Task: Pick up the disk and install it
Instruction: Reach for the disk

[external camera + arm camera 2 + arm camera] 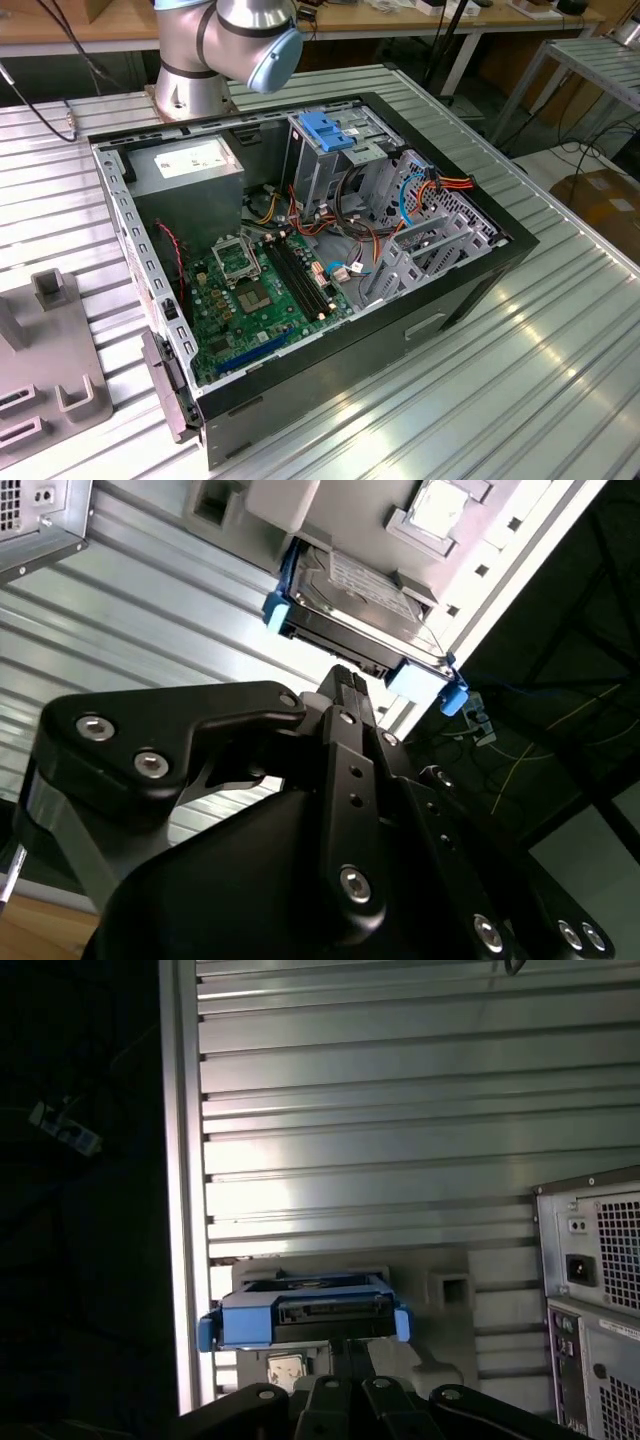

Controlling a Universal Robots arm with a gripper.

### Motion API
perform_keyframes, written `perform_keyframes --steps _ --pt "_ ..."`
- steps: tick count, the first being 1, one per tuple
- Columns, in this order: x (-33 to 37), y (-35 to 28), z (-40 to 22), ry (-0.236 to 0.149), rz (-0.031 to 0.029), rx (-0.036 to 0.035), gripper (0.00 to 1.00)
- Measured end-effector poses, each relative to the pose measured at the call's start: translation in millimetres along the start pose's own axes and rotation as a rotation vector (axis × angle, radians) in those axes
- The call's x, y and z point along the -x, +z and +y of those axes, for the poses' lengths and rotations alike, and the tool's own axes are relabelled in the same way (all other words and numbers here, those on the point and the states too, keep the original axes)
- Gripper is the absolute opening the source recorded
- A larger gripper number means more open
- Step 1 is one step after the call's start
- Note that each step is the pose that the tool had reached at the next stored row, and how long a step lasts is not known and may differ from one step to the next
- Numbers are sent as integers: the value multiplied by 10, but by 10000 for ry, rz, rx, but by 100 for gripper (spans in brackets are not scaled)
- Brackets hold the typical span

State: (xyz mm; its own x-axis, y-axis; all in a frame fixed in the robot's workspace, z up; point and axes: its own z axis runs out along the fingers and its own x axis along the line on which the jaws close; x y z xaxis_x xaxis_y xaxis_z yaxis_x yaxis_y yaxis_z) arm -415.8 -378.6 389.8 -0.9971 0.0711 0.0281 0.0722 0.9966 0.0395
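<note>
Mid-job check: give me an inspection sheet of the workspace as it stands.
Surface: slatted metal table carrying the open computer case.
Job's things: disk standing upright in a grey holder, not yet in the case.
Clutter: grey fixture pieces at the exterior view's left.
Grippers: pincer right at the disk's near edge.
Cables: orange, red and blue wiring loose inside the case.
Surroundings: cardboard box, wooden bench.

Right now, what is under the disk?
The disk sits on a light grey holder lying on the slatted metal table. What supports it directly beneath is that holder, which shows around the disk's edges.
</note>
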Motion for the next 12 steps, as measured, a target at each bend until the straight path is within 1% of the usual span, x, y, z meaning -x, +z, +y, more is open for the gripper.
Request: perform_keyframes --steps 9,10,12 --pt "-371 27 -5 -14 92 -8 11" --pt "-401 29 -7 -15 98 -7 11" --pt "-409 28 -8 -17 101 -8 11"
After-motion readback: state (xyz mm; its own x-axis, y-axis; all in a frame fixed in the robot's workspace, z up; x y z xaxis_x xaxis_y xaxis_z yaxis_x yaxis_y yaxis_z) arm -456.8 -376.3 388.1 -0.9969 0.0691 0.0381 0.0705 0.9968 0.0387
